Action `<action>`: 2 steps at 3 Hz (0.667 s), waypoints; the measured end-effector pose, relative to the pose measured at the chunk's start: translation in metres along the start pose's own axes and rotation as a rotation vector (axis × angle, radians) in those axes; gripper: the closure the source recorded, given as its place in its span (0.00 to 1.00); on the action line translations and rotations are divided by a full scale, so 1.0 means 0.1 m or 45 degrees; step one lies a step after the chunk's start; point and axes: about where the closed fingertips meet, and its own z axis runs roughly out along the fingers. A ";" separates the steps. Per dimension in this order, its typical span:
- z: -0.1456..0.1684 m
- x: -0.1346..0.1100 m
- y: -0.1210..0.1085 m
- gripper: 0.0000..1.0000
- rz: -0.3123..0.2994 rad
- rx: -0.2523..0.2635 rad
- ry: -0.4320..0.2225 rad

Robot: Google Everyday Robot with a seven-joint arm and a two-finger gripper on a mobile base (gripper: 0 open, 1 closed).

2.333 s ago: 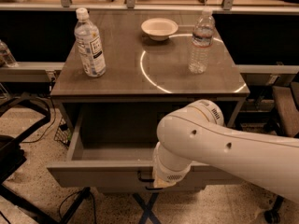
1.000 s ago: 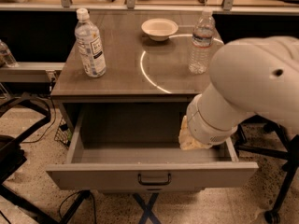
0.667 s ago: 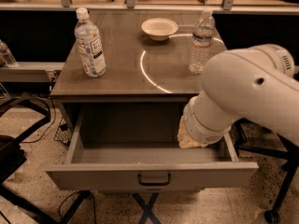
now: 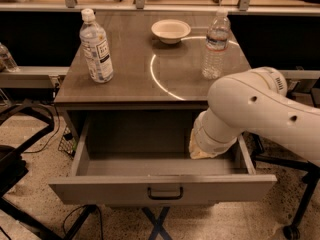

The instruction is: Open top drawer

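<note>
Top drawer (image 4: 160, 186) pulled out; gripper (image 4: 202, 151) inside R end, open/closed can't tell.

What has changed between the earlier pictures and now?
The white robot arm left the dark loop handle of the grey top drawer and swung up and to the right; its gripper now sits over the drawer's right inner side. The drawer stayed open; the two clear plastic bottles and the pale bowl did not move.

The top drawer (image 4: 100, 188) stood pulled well out, level, its grey front facing forward with a dark loop handle (image 4: 165, 193) at centre. The gripper (image 4: 202, 152) reached into its deep grey interior at the right end.
</note>
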 end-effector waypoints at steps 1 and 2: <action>0.32 0.11 0.05 1.00 0.014 -0.027 -0.035; 0.60 0.21 0.19 1.00 0.030 -0.066 -0.071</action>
